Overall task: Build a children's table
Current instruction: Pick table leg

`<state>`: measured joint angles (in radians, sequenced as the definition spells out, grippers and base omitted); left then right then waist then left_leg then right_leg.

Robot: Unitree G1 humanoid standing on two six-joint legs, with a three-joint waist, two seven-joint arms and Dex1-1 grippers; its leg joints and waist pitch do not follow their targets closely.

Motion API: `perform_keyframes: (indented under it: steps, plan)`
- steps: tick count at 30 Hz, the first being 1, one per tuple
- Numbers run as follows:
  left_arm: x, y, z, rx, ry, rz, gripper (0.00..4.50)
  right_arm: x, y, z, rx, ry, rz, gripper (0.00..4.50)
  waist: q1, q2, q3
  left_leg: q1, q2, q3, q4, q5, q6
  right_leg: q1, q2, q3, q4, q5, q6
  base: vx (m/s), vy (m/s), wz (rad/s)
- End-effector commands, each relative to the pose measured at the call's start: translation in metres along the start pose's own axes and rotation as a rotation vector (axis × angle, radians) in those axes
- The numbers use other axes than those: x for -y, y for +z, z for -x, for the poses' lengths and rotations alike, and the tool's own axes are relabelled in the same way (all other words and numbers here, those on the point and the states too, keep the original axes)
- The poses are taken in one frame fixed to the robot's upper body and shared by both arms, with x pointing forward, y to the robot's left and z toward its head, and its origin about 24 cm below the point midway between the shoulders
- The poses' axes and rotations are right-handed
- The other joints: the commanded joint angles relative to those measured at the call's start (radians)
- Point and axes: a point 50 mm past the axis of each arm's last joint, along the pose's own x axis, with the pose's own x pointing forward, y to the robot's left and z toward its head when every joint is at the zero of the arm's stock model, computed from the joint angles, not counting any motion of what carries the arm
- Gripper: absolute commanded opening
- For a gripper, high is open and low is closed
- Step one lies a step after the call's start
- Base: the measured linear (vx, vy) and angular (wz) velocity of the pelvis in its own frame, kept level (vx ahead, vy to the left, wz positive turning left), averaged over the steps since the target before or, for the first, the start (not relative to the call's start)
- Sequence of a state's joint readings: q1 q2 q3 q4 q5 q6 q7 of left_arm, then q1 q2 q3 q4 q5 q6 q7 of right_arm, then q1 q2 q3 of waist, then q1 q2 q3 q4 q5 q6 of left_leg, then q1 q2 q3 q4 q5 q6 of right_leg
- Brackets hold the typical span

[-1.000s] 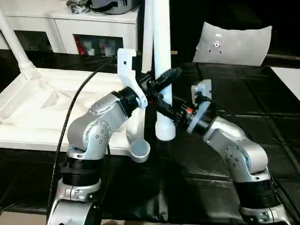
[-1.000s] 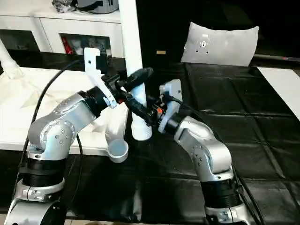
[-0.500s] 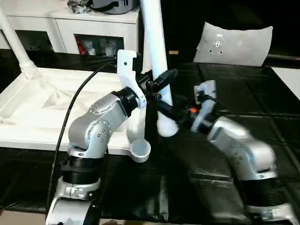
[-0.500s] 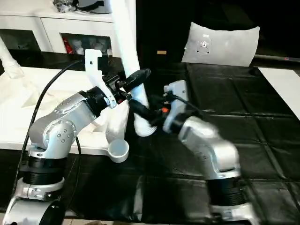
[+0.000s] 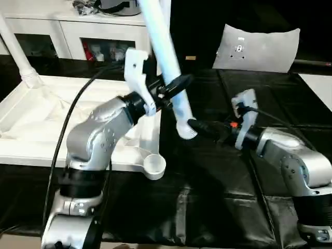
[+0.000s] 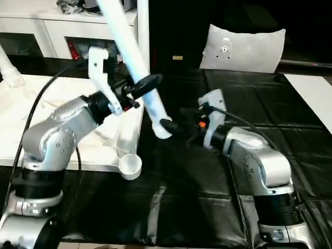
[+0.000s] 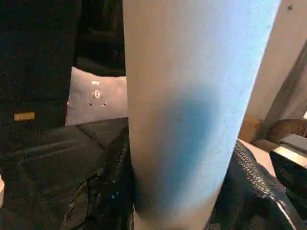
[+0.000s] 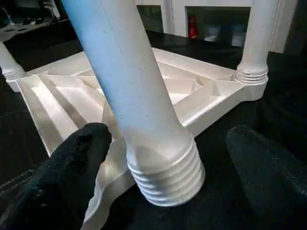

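Left tool [image 5: 174,89] clamps tilted leg [image 5: 165,57] above table edge [image 5: 119,165]; right tool [image 8: 158,158] spread wide, empty

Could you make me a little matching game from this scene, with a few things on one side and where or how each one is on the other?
Things:
1. loose leg
2. left pincer
3. right pincer
4. empty corner socket

States:
A. open, black fingers on either side of the leg's ribbed end
B. at the near corner of the upside-down table top, nothing in it
C. closed around the white tube partway up
D. tilted, lower end hanging above the black mat

Pairs: 1-D, 2-C, 3-A, 4-B
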<state>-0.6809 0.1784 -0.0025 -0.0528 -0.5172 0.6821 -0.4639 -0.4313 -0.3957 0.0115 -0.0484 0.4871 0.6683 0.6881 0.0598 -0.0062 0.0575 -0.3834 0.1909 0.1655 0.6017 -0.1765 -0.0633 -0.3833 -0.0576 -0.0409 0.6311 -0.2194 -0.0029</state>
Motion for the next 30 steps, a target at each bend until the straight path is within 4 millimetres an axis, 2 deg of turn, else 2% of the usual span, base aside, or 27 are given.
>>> perform_keyframes:
  steps: [1,8,13,17,18,24,30]
  plan:
    - [0.003,0.001,-0.002,-0.024,-0.036,-0.006,1.83,-0.003,0.008,-0.001,0.013,0.019,0.031,4.33,0.003,-0.009,-0.07,0.016,0.028,0.0,-0.058,-0.086,0.015,0.05,-0.063,0.04,-0.071,-0.048,-0.208,0.0,0.0,0.0]
    - [0.0,0.007,0.006,-0.14,-0.164,0.051,1.83,-0.003,0.017,0.003,-0.008,0.09,0.05,4.33,0.005,-0.008,-0.07,0.018,0.025,0.001,-0.057,-0.079,0.013,0.05,-0.062,0.04,-0.066,-0.03,-0.22,0.0,0.0,0.0]
    - [0.001,0.02,0.007,-0.121,-0.25,0.213,1.83,-0.008,0.025,0.006,0.014,0.186,-0.038,4.33,0.008,-0.008,-0.071,0.017,0.022,0.002,-0.055,-0.068,0.023,0.053,-0.062,0.039,-0.063,-0.012,-0.24,0.0,0.0,0.0]
    - [-0.001,0.025,0.008,-0.107,-0.276,0.27,1.83,-0.012,0.031,0.01,0.075,0.243,-0.086,4.33,0.011,-0.009,-0.072,0.016,0.024,0.002,-0.055,-0.066,0.031,0.053,-0.063,0.038,-0.065,-0.008,-0.248,0.0,0.0,0.0]
    - [-0.001,0.026,0.008,-0.106,-0.279,0.274,1.83,-0.013,0.032,0.01,0.085,0.25,-0.093,4.33,0.012,-0.007,-0.072,0.016,0.024,0.002,-0.054,-0.067,0.031,0.053,-0.064,0.038,-0.064,-0.009,-0.248,0.0,0.0,0.0]
    - [-0.004,0.026,0.009,-0.137,-0.279,0.255,1.83,-0.013,0.037,0.012,0.107,0.263,-0.114,4.33,0.014,-0.007,-0.072,0.016,0.025,0.001,-0.057,-0.07,0.016,0.052,-0.064,0.038,-0.068,-0.043,-0.227,0.0,0.0,0.0]
    - [0.0,0.025,0.005,-0.186,-0.279,0.123,1.83,-0.013,0.031,0.007,0.018,0.234,0.01,4.33,0.019,-0.006,-0.07,0.019,0.027,0.001,-0.059,-0.075,-0.003,0.05,-0.065,0.039,-0.07,-0.06,-0.205,0.0,0.0,0.0]
